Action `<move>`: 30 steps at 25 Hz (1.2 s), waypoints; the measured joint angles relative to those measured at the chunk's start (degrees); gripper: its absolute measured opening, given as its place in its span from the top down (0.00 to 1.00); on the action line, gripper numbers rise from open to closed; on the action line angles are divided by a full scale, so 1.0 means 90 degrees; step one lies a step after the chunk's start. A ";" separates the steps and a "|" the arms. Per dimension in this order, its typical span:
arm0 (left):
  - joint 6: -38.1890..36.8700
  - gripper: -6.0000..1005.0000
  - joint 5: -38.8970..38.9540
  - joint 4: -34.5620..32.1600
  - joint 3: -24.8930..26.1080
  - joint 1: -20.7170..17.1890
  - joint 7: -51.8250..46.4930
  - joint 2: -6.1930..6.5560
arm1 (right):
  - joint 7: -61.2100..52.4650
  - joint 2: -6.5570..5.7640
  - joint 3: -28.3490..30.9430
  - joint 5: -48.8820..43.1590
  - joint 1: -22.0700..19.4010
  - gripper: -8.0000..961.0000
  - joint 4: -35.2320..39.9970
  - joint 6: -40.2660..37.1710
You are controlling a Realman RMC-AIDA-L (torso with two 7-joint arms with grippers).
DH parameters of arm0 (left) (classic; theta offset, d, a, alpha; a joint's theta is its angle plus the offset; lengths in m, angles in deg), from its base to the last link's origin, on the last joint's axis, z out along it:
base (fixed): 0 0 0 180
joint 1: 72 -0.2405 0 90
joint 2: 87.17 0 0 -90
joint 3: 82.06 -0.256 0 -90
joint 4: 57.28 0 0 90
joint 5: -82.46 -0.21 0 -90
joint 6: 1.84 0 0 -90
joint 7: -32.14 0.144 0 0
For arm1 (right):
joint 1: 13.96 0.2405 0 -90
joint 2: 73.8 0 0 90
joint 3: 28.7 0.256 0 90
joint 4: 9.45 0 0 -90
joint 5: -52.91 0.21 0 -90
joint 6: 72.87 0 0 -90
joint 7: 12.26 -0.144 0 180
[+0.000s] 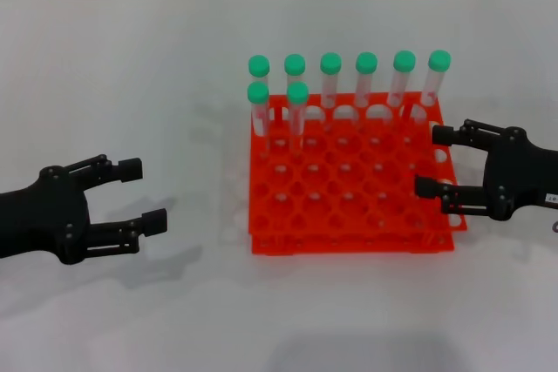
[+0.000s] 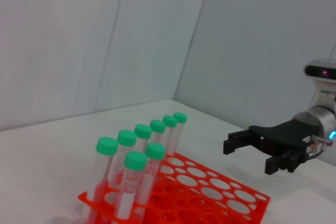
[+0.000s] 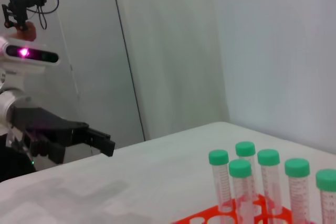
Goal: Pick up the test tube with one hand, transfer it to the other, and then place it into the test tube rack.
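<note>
Both grippers are held agape, empty: left gripper (image 1: 146, 195) well apart from rack (image 1: 349, 233), right gripper (image 1: 434, 161) over rack's right edge. Eight green-capped tubes (image 1: 296, 93) are stood upright in rack's far rows, none gripped.

Left tool (image 1: 138, 194): matte black, two slim straight fingers ending in blocky square pads (image 1: 131, 168); small screws dot the black housing.
Right tool (image 1: 434, 161): the same black two-finger build, with a small white printed label (image 1: 550, 199) on the housing.
Right arm (image 2: 321, 121): silver-grey cylindrical wrist with a blue light and thin cables beside it; a white camera bar with a magenta light sits above.
Left arm (image 3: 9, 106): pale silver wrist, a white camera bar glowing magenta, black cables looped over it.
</note>
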 joint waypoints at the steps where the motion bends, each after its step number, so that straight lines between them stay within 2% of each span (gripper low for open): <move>1: -0.0025 0.11 -0.0018 0.0044 0.0000 0.0039 0.0000 0.0028 | -0.0010 -0.0012 -0.0013 -0.0016 -0.0001 0.14 0.0000 -0.0012; 8: -0.0112 0.11 -0.0136 0.0215 0.0012 0.0200 0.0000 0.0112 | -0.0079 -0.0051 -0.0017 -0.0173 0.0046 0.14 -0.0010 -0.0035; 30: -0.0122 0.11 -0.0156 0.0225 0.0091 0.0222 0.0000 0.0079 | -0.0225 -0.0097 -0.0063 -0.0364 0.0075 0.14 -0.0011 -0.0002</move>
